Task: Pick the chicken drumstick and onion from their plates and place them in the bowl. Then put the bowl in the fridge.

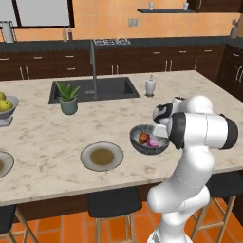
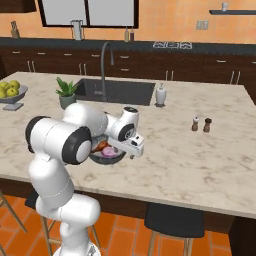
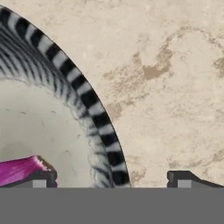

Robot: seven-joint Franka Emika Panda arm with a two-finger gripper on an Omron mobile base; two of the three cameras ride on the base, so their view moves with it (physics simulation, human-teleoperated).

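Jaws (image 3: 112,178) stand released, straddling the rim of the deep dark-grey bowl (image 3: 94,105) on the marble surface (image 3: 175,65); we see purple-pink onion (image 3: 19,169) and reddish-brown drumstick (image 1: 143,138) inside.

Sink (image 1: 102,90) is set in the counter; potted plant (image 1: 68,98) at its left front corner, soap dispenser (image 1: 150,86) just right, fruit bowl (image 1: 5,107) far left.
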